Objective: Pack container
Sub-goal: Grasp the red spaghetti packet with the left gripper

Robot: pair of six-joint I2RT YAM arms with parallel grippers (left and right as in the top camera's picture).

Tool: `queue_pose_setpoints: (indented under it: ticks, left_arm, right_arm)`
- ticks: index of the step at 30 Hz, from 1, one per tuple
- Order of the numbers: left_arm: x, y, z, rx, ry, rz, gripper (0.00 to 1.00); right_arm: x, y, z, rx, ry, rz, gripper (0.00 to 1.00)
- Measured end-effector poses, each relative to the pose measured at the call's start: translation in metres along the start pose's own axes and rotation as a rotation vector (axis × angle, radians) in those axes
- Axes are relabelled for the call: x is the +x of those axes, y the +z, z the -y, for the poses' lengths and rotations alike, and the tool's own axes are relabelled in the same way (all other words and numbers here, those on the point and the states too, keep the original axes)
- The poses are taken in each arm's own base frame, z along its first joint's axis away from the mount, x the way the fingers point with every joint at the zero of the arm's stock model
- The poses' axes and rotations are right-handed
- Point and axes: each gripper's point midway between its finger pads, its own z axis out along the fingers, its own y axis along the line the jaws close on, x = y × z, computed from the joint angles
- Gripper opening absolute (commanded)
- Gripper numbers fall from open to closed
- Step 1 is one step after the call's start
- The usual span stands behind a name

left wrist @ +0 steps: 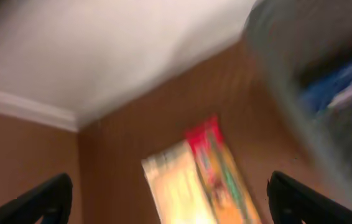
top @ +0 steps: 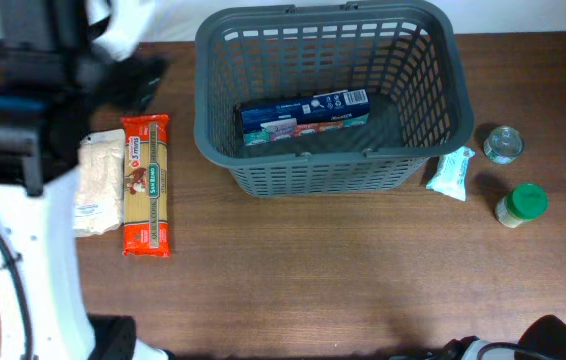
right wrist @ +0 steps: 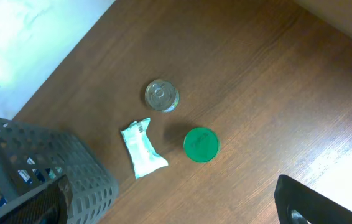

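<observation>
The left gripper (left wrist: 171, 208) is released, its two dark fingers spread wide with nothing between them, above the left part of the brown wooden table (top: 313, 290); its own view is blurred. Below it lies a long red and yellow plastic packet of spaghetti (top: 145, 185) with a pale clear bag of grain (top: 98, 188) against its left side, both well back from the table's front edge. The right gripper (right wrist: 176, 205) is likewise released and empty, over the right end of the table. Under it a white and teal soft pouch (right wrist: 142, 148) lies just beside the front right corner of the large dark grey slotted plastic basket (top: 333, 176). A round silver tin can (right wrist: 162, 96) and a green-lidded jar (right wrist: 200, 144) stand near the pouch, apart from each other. The basket sits at the far middle of the table, between the two groups, its back rim near the far edge. A blue and white cardboard carton (top: 303, 115) lies on its floor towards the left. Open wood runs along the whole front of the basket
</observation>
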Motion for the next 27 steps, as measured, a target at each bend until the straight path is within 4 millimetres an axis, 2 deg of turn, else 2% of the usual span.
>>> queue_pose_setpoints:
  ticks: [1, 3, 7, 9, 11, 14, 19, 27]
  left_arm:
    - [0.024, 0.021, -0.005, 0.014, -0.062, -0.087, 0.99]
    - [0.061, 0.059, -0.002, 0.062, -0.131, -0.216, 0.99]
    - [0.136, 0.142, 0.026, 0.180, -0.231, -0.434, 1.00]
    - [0.168, 0.169, 0.045, 0.222, -0.262, -0.509, 0.97]
    - [0.195, 0.187, 0.064, 0.249, -0.291, -0.567, 0.96]
    - [0.217, 0.203, 0.081, 0.260, -0.331, -0.605, 0.95]
    - [0.234, 0.227, 0.093, 0.264, -0.376, -0.643, 0.90]
    - [0.259, 0.264, 0.111, 0.282, -0.397, -0.714, 0.89]
  right_arm:
    - [0.000, 0.000, 0.000, 0.000, 0.001, 0.000, 0.99]
    - [0.000, 0.000, 0.000, 0.000, 0.000, 0.000, 0.99]
    - [0.000, 0.000, 0.000, 0.000, 0.001, 0.000, 0.99]
    - [0.000, 0.000, 0.000, 0.000, 0.000, 0.000, 0.99]
    - [0.000, 0.000, 0.000, 0.000, 0.002, 0.000, 0.99]
    - [0.000, 0.000, 0.000, 0.000, 0.003, 0.000, 0.99]
    - [0.000, 0.000, 0.000, 0.000, 0.004, 0.000, 0.99]
    - [0.000, 0.000, 0.000, 0.000, 0.006, 0.000, 0.99]
